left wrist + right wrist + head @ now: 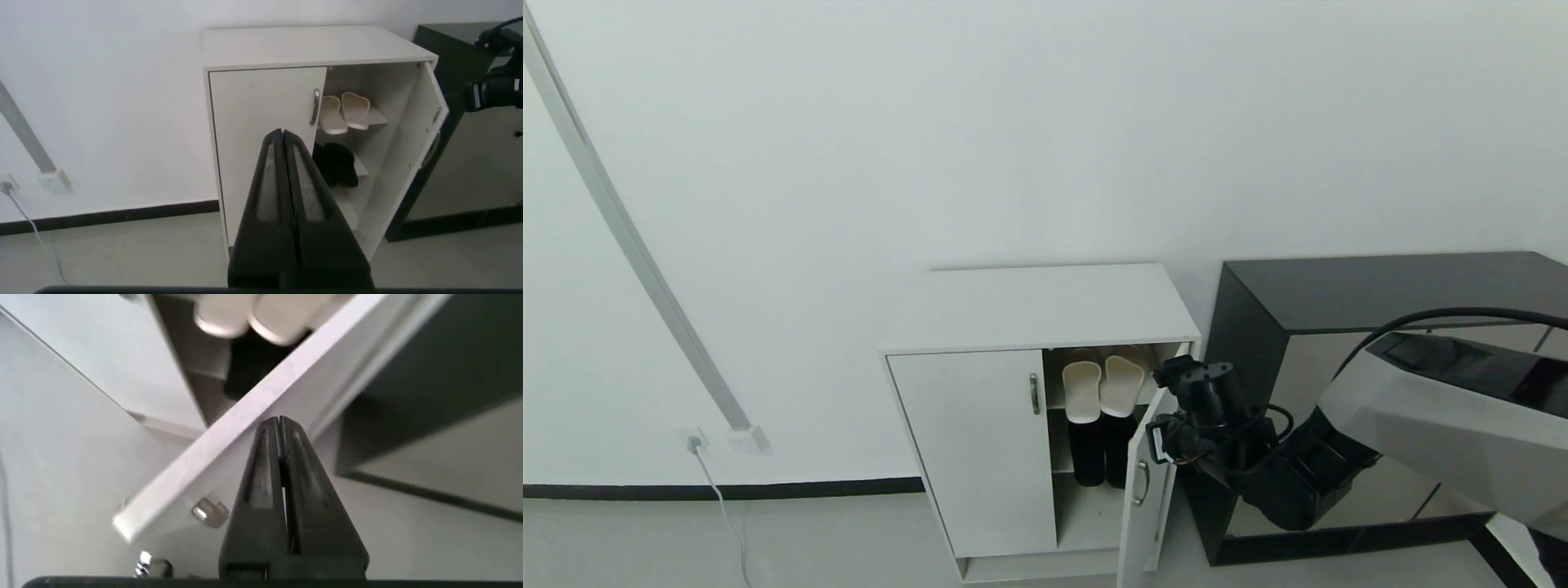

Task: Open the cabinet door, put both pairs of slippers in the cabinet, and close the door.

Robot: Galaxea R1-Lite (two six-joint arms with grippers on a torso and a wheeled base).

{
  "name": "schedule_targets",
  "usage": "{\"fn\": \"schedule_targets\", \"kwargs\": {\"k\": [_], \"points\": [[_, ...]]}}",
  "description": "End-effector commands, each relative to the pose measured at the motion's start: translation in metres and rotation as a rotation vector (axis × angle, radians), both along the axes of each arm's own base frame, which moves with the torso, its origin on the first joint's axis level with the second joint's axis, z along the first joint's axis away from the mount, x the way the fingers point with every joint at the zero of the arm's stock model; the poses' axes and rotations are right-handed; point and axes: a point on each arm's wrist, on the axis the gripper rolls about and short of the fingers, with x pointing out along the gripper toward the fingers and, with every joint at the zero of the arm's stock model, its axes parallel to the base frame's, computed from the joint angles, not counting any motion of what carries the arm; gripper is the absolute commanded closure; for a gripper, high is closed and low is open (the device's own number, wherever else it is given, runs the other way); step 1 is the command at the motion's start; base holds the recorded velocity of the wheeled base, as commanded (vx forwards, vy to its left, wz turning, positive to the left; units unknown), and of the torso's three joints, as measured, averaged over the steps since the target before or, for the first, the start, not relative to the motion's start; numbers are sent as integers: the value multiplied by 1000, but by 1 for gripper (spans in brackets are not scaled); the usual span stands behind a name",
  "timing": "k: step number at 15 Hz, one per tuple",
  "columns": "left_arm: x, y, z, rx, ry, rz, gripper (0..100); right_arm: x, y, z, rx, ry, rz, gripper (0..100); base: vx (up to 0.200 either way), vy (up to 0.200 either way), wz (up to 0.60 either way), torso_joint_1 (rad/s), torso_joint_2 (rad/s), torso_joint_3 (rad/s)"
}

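Left claw (282,135) and right claw (282,423) sit closed; door (1137,523) partly hides black slippers (1094,457).

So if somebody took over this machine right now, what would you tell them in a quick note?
Left pincer: shut, empty, held back from the cabinet.
Right pincer: shut, empty, close by the edge of the open right door; contact unclear.
White slippers on the top shelf, black slippers on the shelf below.
Done: door opened, both pairs inside.
Left: push the right door closed; the left door is already shut.
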Motion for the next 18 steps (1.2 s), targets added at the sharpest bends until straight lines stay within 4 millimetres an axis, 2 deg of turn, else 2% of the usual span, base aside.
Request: {"fn": "schedule_targets", "kwargs": {"k": [1,3,6,8,11,15,18], "points": [[0,0,0,-1,1,0,100,0,10,-15,29,2,22,100,0,0,0,0,0,0],[0,0,0,-1,1,-1,100,-1,17,-16,106,-12,54,100,0,0,0,0,0,0],[0,0,0,-1,1,0,100,-3,18,-7,226,-69,105,100,0,0,0,0,0,0],[0,0,0,-1,1,0,100,-19,9,0,277,-71,208,100,0,0,0,0,0,0],[0,0,0,2,1,-1,100,-34,0,1,288,-66,247,100,0,0,0,0,0,0],[0,0,0,5,1,-4,100,-54,-15,-12,263,-19,240,100,0,0,0,0,0,0],[0,0,0,5,1,-6,100,-64,-22,-17,258,-15,237,100,200,0,0,1,1,1]]}}
